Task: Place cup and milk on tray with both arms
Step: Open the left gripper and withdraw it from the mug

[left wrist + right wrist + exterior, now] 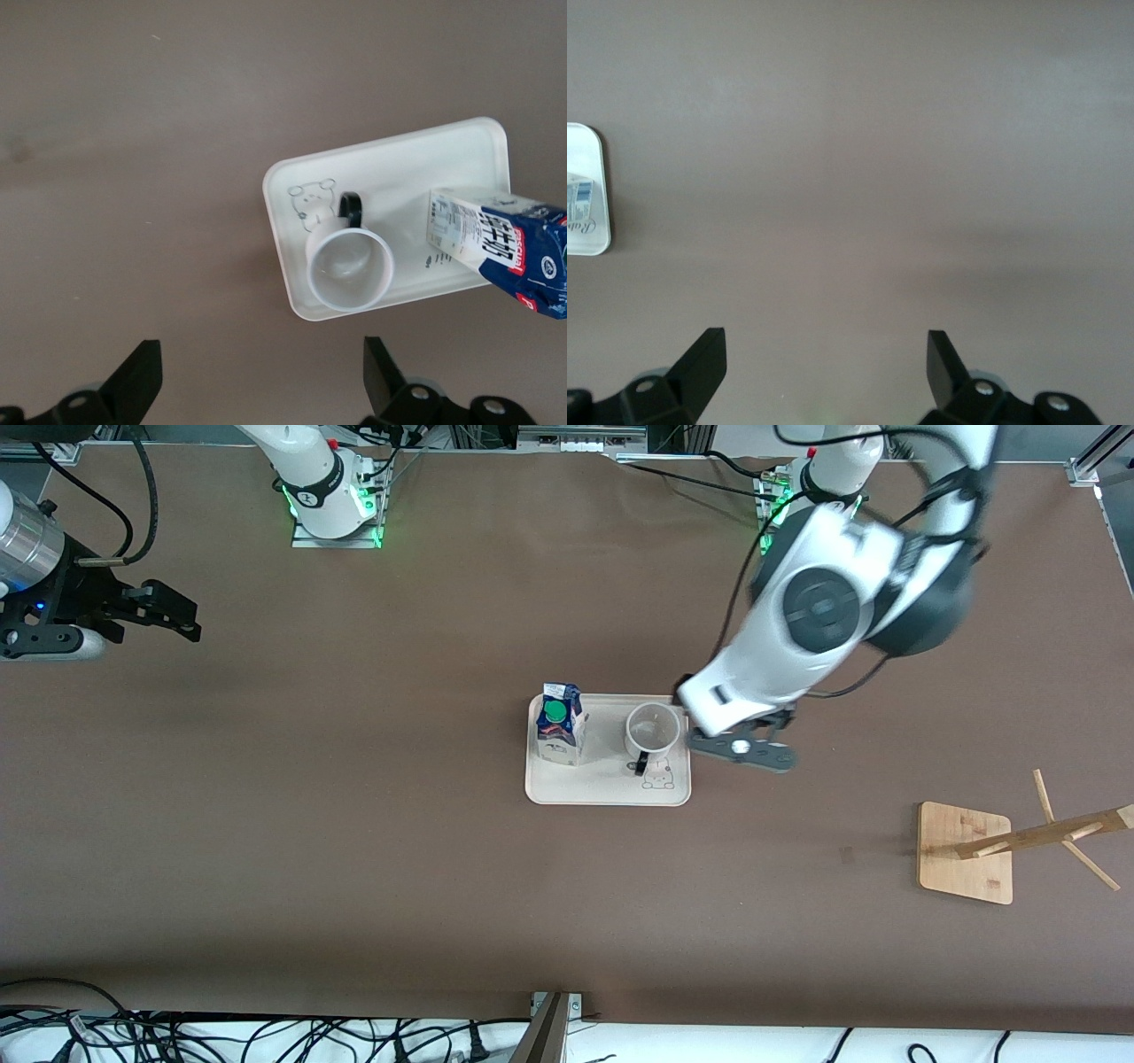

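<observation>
Both the cup (653,731) and milk (561,724) stand on the tray (602,790); left tool (263,376) wide and empty beside the tray, right tool (826,372) wide, waiting over bare tabletop (354,850); next, lift the left arm clear

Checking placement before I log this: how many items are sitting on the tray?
2 on the tray: the milk at the end toward the right arm, the cup at the end toward the left arm. Nothing appears hidden.

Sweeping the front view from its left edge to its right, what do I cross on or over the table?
right gripper, open, over bare table → milk on the tray → cup on the tray → left gripper, open, over the table beside the tray → wooden mug rack.
</observation>
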Motion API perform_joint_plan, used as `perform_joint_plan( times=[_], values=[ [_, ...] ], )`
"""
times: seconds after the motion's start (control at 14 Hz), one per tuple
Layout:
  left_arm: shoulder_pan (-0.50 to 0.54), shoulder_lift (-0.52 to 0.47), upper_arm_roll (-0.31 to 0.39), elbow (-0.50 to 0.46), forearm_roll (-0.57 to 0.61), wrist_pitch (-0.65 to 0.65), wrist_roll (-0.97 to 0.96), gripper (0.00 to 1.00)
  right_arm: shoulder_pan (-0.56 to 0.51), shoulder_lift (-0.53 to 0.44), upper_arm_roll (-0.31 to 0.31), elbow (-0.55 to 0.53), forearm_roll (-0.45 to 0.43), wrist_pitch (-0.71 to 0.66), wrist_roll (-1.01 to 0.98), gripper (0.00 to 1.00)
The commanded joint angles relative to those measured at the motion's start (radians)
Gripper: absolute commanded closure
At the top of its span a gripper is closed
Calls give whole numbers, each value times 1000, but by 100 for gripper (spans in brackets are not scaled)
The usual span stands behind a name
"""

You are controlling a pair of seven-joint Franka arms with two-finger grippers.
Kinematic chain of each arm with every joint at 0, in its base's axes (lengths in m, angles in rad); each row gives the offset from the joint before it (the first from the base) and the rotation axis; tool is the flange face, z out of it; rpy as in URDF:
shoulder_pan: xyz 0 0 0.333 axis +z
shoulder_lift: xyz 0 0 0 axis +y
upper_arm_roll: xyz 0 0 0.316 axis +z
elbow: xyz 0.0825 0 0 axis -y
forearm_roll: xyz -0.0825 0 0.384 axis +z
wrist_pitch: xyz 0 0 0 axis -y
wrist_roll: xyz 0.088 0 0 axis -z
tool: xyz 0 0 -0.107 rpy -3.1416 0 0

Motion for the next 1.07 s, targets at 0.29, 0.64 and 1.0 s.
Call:
perform_joint_plan(
  times=[0.29, 0.64, 1.0],
  values=[
    [246, -152, -7, -27, 15, -87, 24, 0, -11, 18, 1, 16, 11, 39, 8, 0],
    [383, -154, -5, 6, 10, -132, 26, 0, -11, 18, 0, 11, 7, 38, 7, 0],
    [387, -151, -18, 11, 30, -177, 53, 0, -13, 32, 0, 19, 13, 44, 5, 0]
  ],
)
